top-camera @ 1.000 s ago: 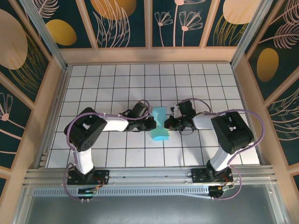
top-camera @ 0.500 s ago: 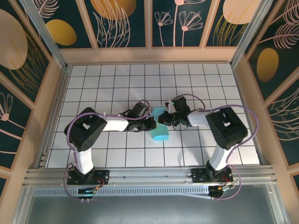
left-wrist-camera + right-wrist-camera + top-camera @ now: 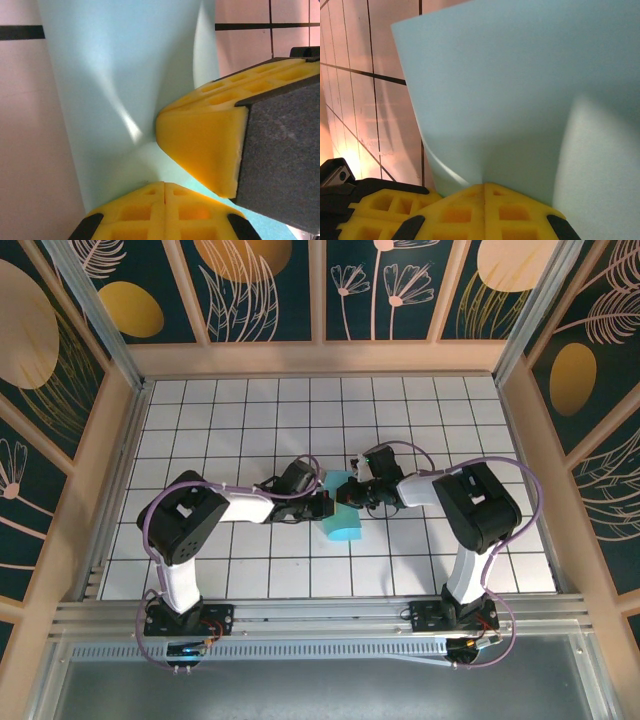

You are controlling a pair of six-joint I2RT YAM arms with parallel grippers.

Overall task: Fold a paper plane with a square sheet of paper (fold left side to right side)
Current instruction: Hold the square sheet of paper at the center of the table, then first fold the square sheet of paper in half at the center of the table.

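Observation:
The square sheet of paper (image 3: 345, 526) lies mid-table as a turquoise folded strip that bulges upward. My left gripper (image 3: 325, 506) is shut, its yellow tips resting on the paper's left edge. My right gripper (image 3: 350, 497) is shut too and presses on the paper just right of it, so the two nearly touch. In the left wrist view the shut left gripper (image 3: 165, 187) sits on the creased paper (image 3: 115, 75), with a right finger (image 3: 200, 142) close by. In the right wrist view the shut right gripper (image 3: 484, 187) meets the curved paper (image 3: 520, 75), beside the left fingers (image 3: 375, 206).
The white grid table (image 3: 240, 420) is fenced by wooden walls (image 3: 330, 358) at the back and on both sides. The arm bases (image 3: 185, 620) stand on the rail at the near edge. Both forearms lie low across the middle row of tiles.
My right gripper has moved left from the paper's right edge onto its middle, close to the left gripper. The paper now looks narrower and more covered. The left gripper has stayed put.

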